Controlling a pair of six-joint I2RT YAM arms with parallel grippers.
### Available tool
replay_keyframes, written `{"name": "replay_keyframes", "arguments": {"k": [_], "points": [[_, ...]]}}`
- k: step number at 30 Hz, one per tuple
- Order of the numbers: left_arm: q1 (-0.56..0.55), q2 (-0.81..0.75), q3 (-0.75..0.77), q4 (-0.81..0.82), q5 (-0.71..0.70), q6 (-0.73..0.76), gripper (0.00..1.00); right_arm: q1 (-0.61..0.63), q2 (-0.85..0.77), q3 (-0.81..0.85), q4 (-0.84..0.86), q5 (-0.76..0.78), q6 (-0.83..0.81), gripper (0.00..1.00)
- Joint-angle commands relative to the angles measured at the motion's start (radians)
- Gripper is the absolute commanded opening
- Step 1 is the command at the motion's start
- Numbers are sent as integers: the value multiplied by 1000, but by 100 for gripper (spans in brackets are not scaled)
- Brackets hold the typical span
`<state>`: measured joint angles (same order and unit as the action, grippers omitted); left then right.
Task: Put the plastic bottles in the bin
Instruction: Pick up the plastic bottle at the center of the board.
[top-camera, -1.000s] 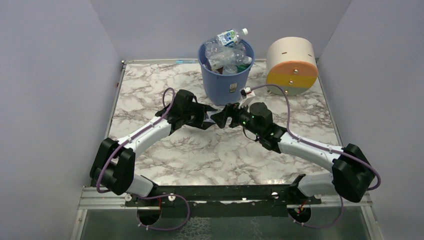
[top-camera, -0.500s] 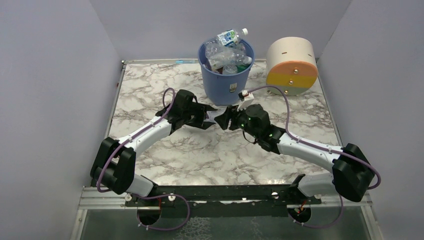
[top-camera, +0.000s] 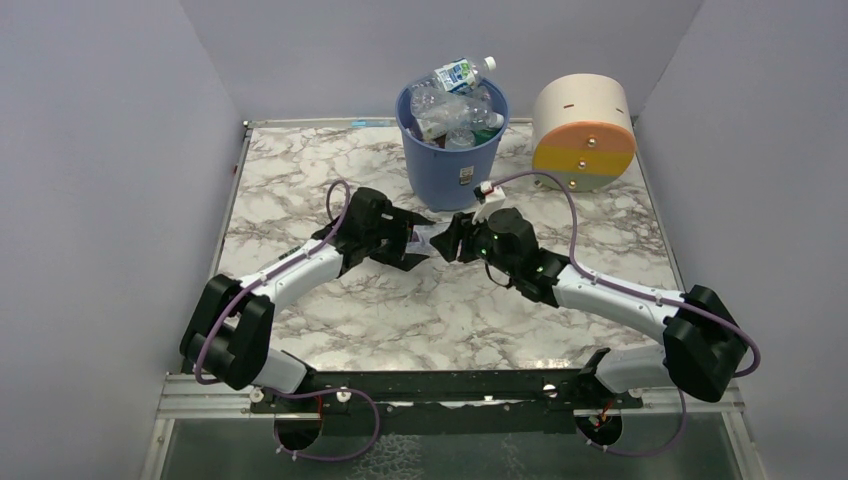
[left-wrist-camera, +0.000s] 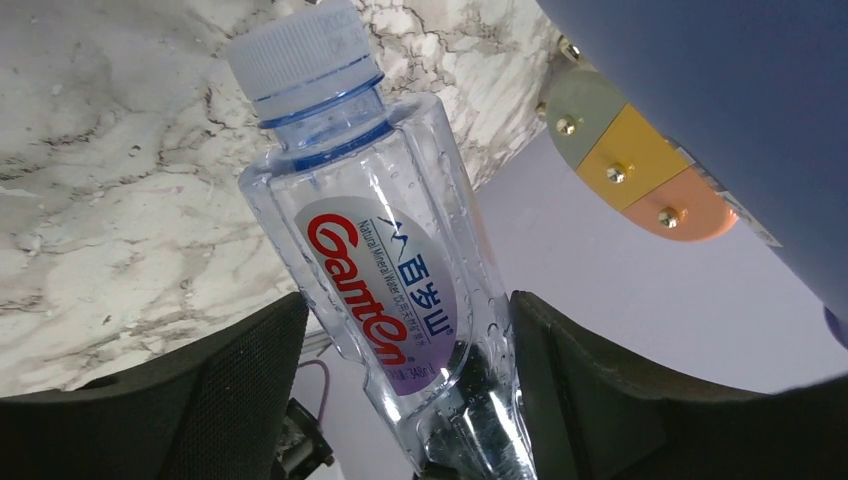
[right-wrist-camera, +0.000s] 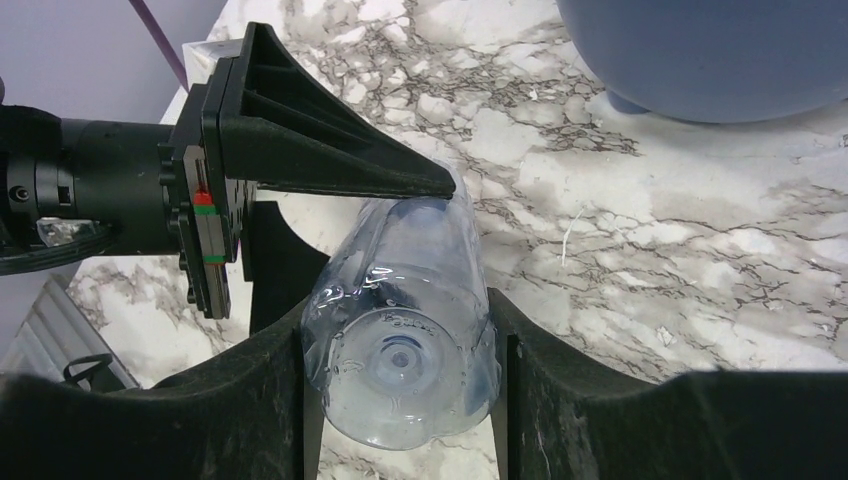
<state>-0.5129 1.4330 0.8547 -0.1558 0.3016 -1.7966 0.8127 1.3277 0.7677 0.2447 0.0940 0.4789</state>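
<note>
Right wrist view: right gripper (right-wrist-camera: 400, 340) clamps 1 bottle, left gripper (left-wrist-camera: 405, 330) is open around it (right-wrist-camera: 400, 300), probably a handover for the bin (right-wrist-camera: 700, 50) just ahead.

Both arms stretched inward and met just in front of the bin (top-camera: 435, 170). The left claw (top-camera: 418, 240) and right claw (top-camera: 450, 238) faced each other, the right one clamping one bottle (left-wrist-camera: 400, 290), the left one open around it.

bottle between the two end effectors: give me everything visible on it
Small clear plastic bottle with droplets inside. It has a white screw cap, a blue neck ring and a white-and-purple label with red GanTen lettering. The left end effector is open around its body and the right end effector hugs its base. It sits just in front of the blue bin, cap end tilted toward the marble table.
</note>
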Motion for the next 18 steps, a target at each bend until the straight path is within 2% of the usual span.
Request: {"name": "replay_keyframes", "arguments": {"k": [1, 4, 7, 11, 18], "points": [[-9, -41, -54, 84, 34, 107, 80, 6, -33, 19, 2, 22, -9, 41], [-12, -66, -104, 157, 32, 138, 82, 6, -47, 23, -19, 20, -15, 41], [-12, -108, -141, 183, -4, 191, 88, 6, -67, 11, -24, 22, -16, 41], [-12, -181, -219, 280, -39, 242, 90, 7, -89, 6, -49, 27, -16, 41], [-11, -289, -320, 343, -105, 312, 94, 6, -133, -2, -91, 47, -25, 41]]}}
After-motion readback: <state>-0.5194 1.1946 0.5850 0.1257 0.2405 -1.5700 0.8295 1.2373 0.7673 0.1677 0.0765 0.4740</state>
